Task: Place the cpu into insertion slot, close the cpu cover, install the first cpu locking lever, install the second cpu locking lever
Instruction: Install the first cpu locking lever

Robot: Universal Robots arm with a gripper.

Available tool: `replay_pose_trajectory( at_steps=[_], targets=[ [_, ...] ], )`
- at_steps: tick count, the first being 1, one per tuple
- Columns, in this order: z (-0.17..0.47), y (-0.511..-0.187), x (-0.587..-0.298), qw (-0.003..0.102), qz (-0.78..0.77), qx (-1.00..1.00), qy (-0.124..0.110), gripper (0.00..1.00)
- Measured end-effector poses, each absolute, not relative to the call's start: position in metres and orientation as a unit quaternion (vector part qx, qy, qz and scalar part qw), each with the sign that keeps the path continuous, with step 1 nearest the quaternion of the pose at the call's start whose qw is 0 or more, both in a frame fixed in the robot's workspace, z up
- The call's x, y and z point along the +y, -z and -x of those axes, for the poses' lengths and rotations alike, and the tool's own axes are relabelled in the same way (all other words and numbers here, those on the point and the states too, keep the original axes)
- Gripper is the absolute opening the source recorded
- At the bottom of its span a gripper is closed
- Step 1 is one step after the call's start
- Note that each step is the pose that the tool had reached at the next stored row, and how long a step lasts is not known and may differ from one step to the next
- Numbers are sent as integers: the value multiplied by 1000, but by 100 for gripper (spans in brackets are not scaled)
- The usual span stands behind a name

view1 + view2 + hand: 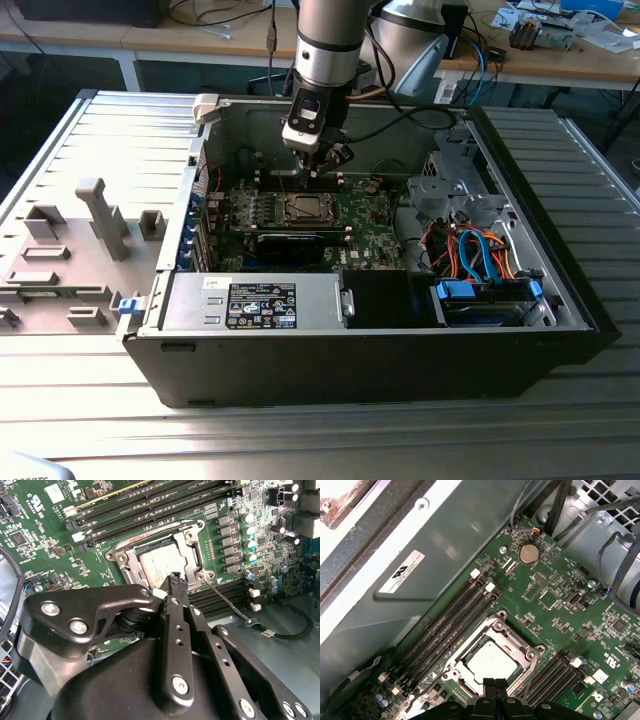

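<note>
The cpu (160,562) (490,660), a silvery square chip, lies in the insertion slot (303,208) on the green board. The cpu cover (192,555) (530,655) lies flat over it, its window framing the chip. A thin wire locking lever (225,600) runs out from one corner of the socket and ends in a hook. My gripper (175,577) (495,684) (322,165) is shut with nothing between its fingers. Its tip hovers just over the socket's edge, close to the lever's base; whether it touches is not clear.
The board sits inside an open computer case (380,340) lying on a slatted metal table. Long black memory slots (450,625) flank the socket. A black labelled box (260,303), drive bays with blue and orange cables (480,255) and the case wall (445,545) hem in the arm.
</note>
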State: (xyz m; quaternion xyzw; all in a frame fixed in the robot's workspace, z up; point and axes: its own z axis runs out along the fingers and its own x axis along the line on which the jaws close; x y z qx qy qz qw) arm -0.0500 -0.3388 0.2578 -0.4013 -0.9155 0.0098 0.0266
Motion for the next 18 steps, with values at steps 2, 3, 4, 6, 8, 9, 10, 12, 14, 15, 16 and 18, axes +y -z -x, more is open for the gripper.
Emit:
replay_pose_trajectory(
  at_steps=[2,3,4,6,8,9,10,12,14,15,16,18],
  targets=[
    [50,-258,-339,27,399,-917,-10,11],
    [50,-258,-339,27,398,-917,-10,11],
    [50,-258,-339,27,397,-917,-10,11],
    [50,-258,-339,27,395,-918,-10,11],
    [50,-258,-339,26,392,-919,-10,11],
    [50,-258,-339,26,391,-920,-10,11],
    [50,-258,-339,26,390,-920,-10,11],
    [50,-258,-339,26,388,-921,-10,11],
    [50,-258,-339,26,386,-922,-10,11],
    [50,-258,-339,26,385,-923,-10,11],
    [50,-258,-339,26,382,-924,-10,11],
    [50,-258,-339,26,379,-925,-10,11]
  ],
)
